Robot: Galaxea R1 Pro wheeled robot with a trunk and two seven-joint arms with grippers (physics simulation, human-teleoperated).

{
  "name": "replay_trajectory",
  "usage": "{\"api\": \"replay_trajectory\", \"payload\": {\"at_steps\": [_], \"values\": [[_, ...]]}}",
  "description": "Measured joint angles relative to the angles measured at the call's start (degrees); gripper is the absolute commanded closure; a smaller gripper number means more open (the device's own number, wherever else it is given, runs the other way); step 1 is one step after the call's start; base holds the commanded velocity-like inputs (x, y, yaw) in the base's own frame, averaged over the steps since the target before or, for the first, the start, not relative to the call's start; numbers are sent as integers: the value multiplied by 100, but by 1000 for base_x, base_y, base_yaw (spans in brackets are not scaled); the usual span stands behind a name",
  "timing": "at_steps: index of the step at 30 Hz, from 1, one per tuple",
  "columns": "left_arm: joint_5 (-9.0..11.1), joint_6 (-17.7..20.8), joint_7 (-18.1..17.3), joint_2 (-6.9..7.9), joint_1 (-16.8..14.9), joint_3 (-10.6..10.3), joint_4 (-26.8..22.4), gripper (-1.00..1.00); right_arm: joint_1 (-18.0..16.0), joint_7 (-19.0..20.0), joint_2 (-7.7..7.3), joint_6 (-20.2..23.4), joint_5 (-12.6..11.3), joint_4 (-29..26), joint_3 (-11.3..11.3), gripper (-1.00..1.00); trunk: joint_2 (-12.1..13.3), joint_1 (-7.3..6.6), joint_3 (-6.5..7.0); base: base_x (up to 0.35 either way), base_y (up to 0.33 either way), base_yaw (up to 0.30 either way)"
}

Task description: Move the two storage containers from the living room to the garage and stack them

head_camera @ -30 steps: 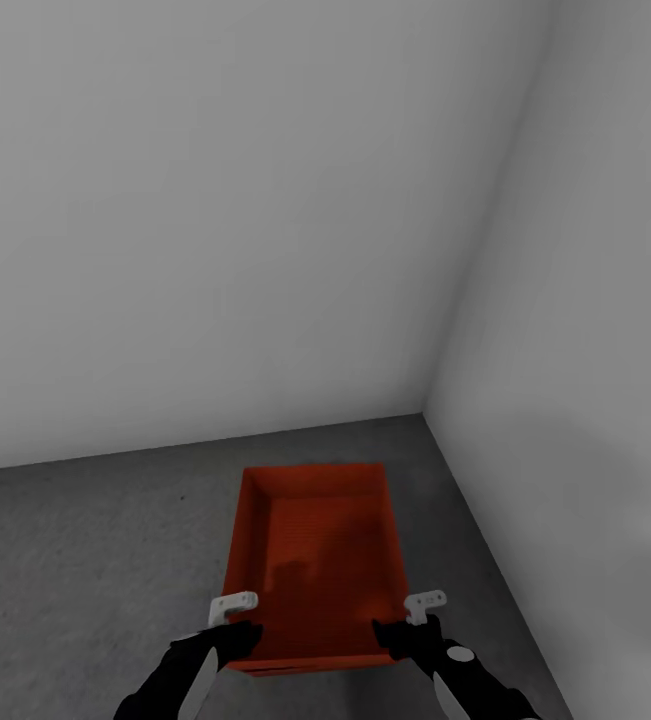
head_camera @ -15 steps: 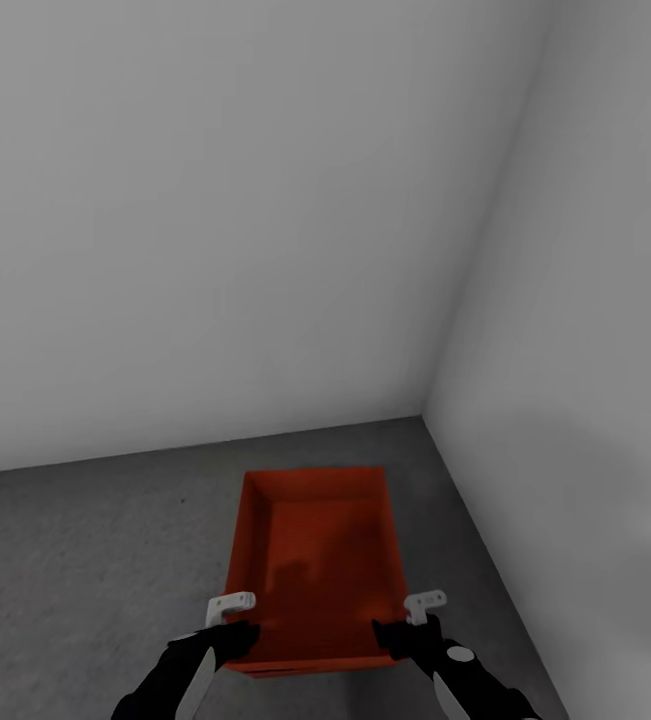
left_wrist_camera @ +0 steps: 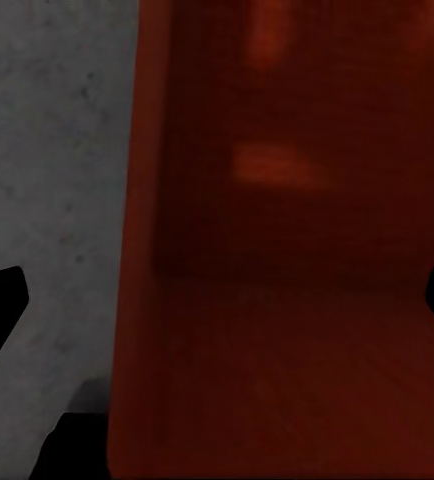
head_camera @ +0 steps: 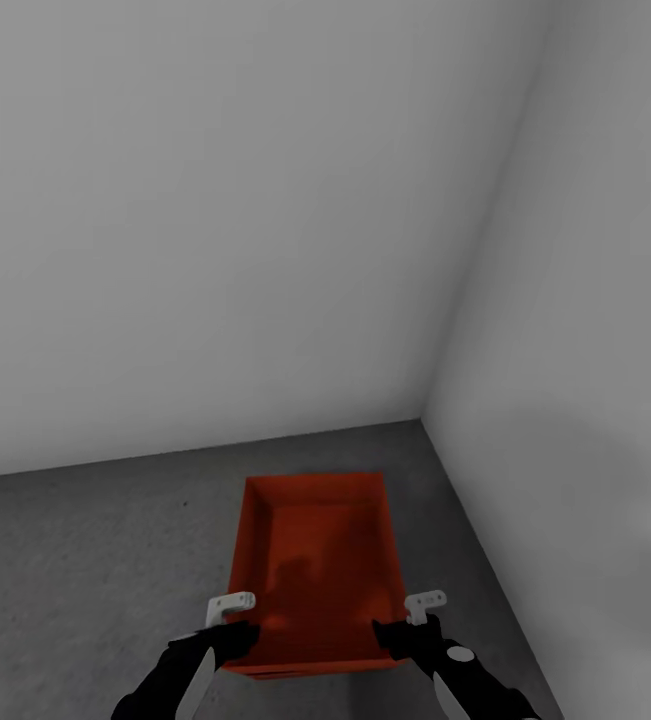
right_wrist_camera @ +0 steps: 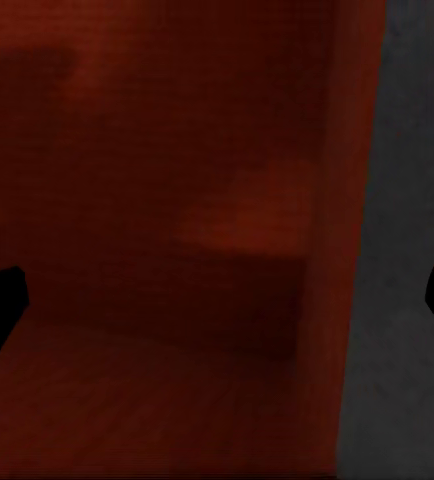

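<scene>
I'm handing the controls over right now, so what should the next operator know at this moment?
Left hand: straddles the container's left wall near its near end; grip unclear.
Right hand: likewise on the right wall.
The orange-red storage container sits in the garage corner over the dark grey floor, beside the white walls. Whether it already rests on the floor is not clear.
Done: one container brought to the garage.
Left: set it down, release, fetch the second container and stack it on top.

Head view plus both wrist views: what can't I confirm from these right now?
- Whether the container rests on the floor or hangs above it: its underside is hidden by its own walls.
- Left claw and right claw grip: fingertips hidden at the container walls in the head view, cut off by the wrist views' edges.
</scene>
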Motion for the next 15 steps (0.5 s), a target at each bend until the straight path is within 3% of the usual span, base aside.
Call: {"api": "replay_trajectory", "payload": {"at_steps": [15], "values": [[0,0,-3,-19,0,-4,0,-100,0,0,0,0,7,-5,-2,-100,602,-330,269,-1,0,0]]}}
